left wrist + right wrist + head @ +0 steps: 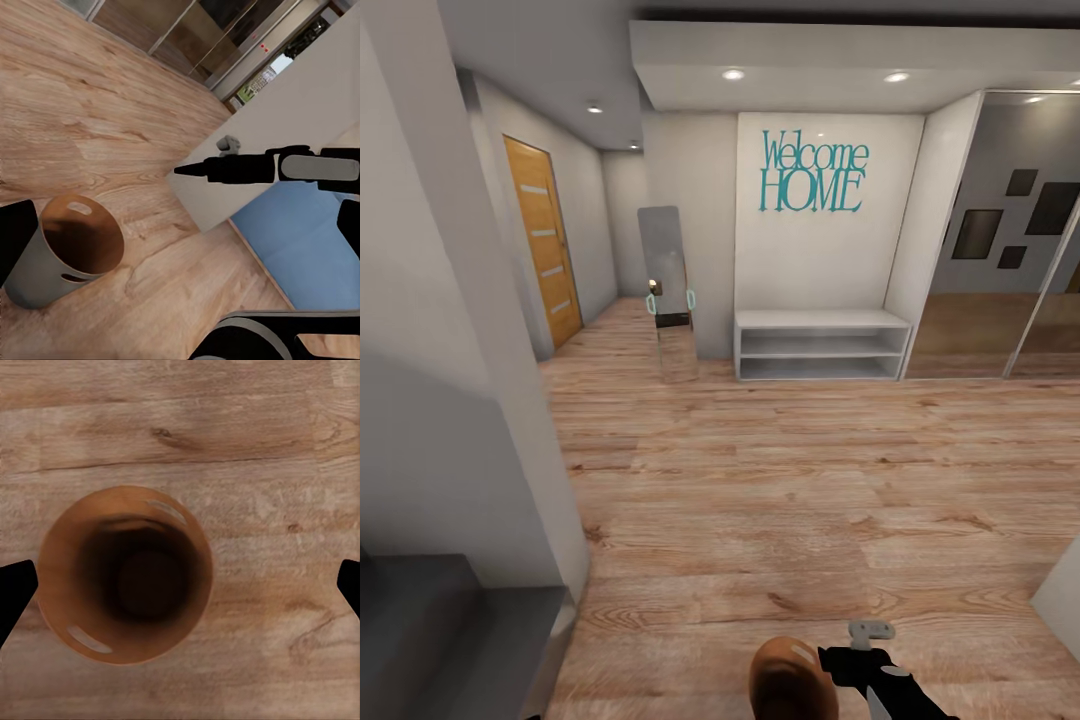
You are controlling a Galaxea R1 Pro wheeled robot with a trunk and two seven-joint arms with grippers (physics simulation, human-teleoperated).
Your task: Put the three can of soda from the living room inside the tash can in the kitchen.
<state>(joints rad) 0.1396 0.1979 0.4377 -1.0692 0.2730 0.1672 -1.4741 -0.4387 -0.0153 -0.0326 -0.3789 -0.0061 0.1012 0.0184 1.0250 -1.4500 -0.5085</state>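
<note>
Our bin (124,585) stands upright on the wood floor (780,480) at the head view's bottom edge, brown inside, two handle slots at the rim — its dark bottom looks bare from our right wrist. Our right tool (180,592) hangs straight above it, fingers spread wide either side, grasping nothing. Our left tool (15,240) is near the bin; we cannot tell its state. Ahead — a white shelf (822,345), a "Welcome HOME" sign (812,172), a leaning mirror (668,290).
</note>
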